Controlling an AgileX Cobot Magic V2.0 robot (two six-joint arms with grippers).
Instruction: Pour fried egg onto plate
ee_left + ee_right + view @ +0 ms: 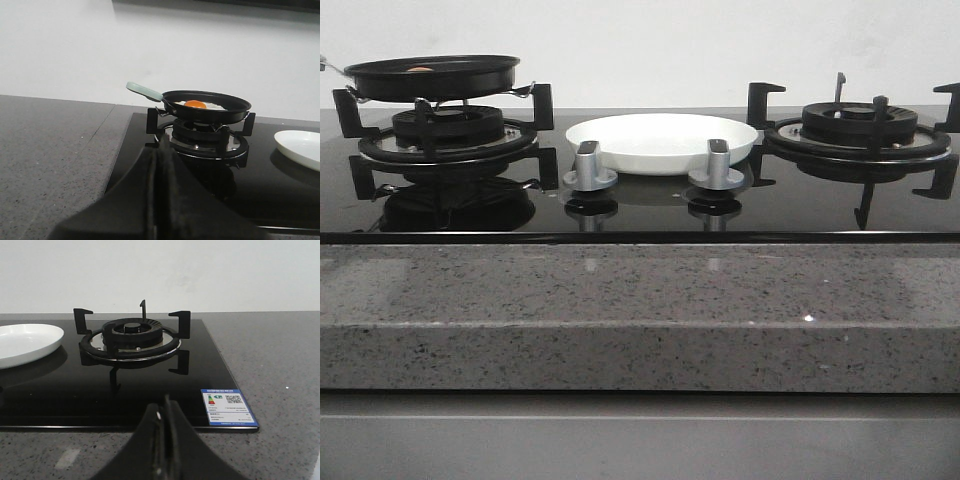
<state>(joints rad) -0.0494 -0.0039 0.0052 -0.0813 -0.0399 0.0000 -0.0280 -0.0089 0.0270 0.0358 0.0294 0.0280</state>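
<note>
A black frying pan [432, 76] sits on the left burner; in the left wrist view [206, 107] it shows a pale green handle [143, 90] pointing away to the left. The fried egg [199, 105], white with an orange yolk, lies in the pan; the front view shows only a sliver of it [419, 69]. The white plate [660, 140] rests on the hob between the burners, and shows in both wrist views [300, 147] [25, 342]. My left gripper [159, 150] is shut and empty, short of the left burner. My right gripper [165, 407] is shut and empty, in front of the right burner. Neither gripper shows in the front view.
The black glass hob [640, 205] has a left burner [448, 135] and a right burner [860, 130] with raised black pan supports. Two silver knobs [590, 168] [717, 166] stand in front of the plate. A grey speckled counter [640, 310] surrounds the hob. A blue energy label [228, 406] sits at the hob's corner.
</note>
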